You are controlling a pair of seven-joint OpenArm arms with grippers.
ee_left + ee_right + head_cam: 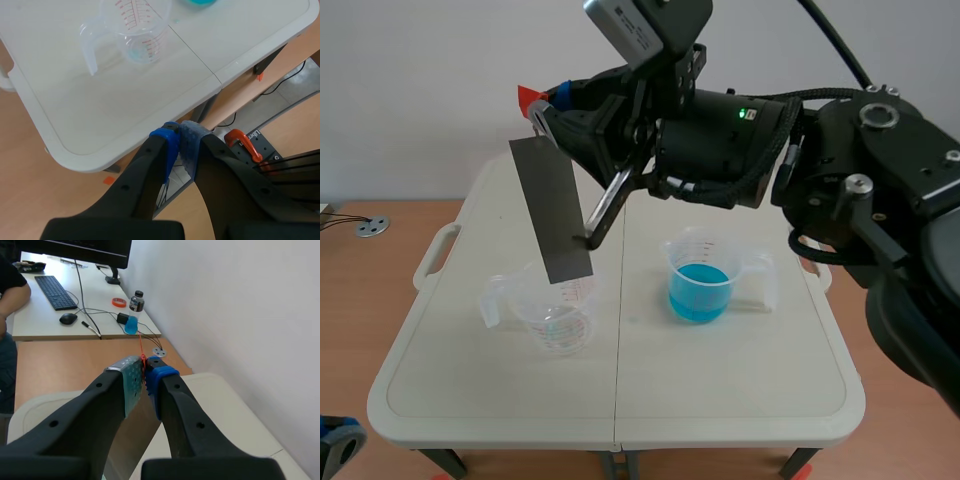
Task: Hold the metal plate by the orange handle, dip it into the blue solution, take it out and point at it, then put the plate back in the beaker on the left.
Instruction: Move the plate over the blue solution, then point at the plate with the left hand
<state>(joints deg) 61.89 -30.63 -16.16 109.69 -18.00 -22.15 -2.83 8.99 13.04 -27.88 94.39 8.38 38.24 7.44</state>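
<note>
The metal plate (552, 210) is held tilted above the desk (720, 385) by the right end effector (548, 106), whose fingers are clamped on the orange handle (530, 97) at the plate's upper end. The plate's lower edge is seen at the rim of the left beaker (558, 312). The beaker of blue solution (700, 282) stands near. The left end effector (179, 139) is low off the desk's near edge, its pads pressed together on nothing.
</note>
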